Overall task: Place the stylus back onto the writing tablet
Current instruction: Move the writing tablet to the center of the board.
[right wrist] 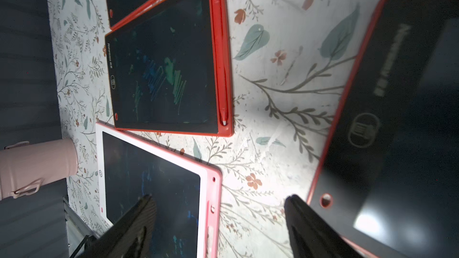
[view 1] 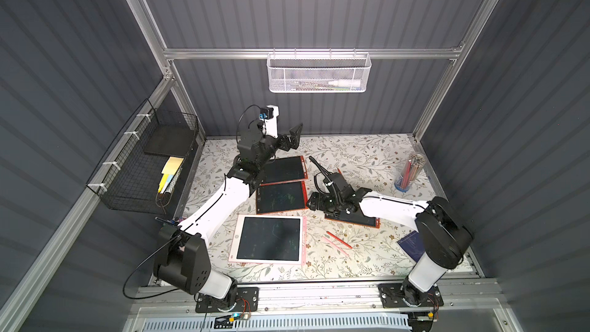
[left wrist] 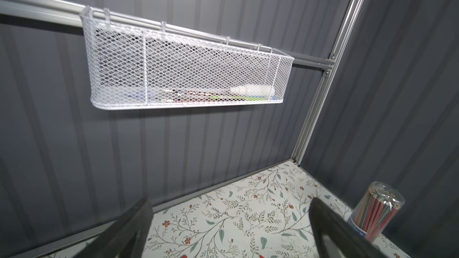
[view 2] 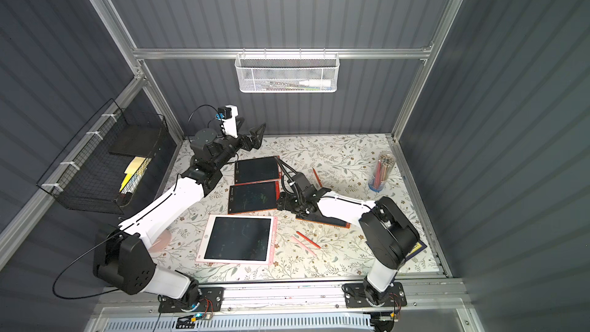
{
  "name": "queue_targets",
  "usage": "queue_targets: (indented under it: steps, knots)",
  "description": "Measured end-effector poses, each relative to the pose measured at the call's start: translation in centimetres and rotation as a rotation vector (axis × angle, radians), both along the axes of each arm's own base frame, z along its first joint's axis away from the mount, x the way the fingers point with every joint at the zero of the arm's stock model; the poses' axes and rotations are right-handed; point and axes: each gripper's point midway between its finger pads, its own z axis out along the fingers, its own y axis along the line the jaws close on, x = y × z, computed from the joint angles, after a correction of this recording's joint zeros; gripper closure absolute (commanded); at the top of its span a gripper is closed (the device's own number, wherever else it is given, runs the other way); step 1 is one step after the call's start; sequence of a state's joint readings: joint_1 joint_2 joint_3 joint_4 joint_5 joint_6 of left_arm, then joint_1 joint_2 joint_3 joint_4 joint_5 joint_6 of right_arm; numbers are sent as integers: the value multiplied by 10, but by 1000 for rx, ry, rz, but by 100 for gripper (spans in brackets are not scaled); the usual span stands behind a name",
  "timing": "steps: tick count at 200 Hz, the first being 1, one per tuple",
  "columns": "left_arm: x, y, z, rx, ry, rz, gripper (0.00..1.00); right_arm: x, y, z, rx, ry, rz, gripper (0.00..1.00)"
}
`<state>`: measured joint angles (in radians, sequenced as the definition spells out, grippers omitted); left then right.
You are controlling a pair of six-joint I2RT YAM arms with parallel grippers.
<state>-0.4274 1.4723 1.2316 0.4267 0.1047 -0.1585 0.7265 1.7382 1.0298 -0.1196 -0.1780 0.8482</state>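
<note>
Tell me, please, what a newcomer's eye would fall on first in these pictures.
On the floral-patterned table lie a pink-framed writing tablet at the front and red-framed writing tablets behind it. A thin red stylus and a thin pink stylus lie loose beside the pink-framed writing tablet, toward the right arm. The open left claw is raised toward the back wall; the open right claw hangs low among the tablets.

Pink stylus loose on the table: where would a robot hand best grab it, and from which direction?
Probably mid-shaft, from straight above, jaws set across its width. The pink stylus lies flat on the table, long and thin, so only its sides are free. The red stylus lies close alongside, leaving little room.
</note>
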Motion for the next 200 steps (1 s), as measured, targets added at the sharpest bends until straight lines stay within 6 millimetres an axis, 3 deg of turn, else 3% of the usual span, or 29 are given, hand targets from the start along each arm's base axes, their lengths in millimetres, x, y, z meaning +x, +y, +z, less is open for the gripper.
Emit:
queue_targets:
  steps: [40,106,200]
  knots:
    - [-9,9,15,-15,-40,26,1,18,17,-29,2,41,-31,19]
    - [-11,10,17,1,-57,30,1,55,60,-25,105,13,-29,20]
    - [-15,13,15,3,-53,37,1,57,129,-21,217,36,99,20]
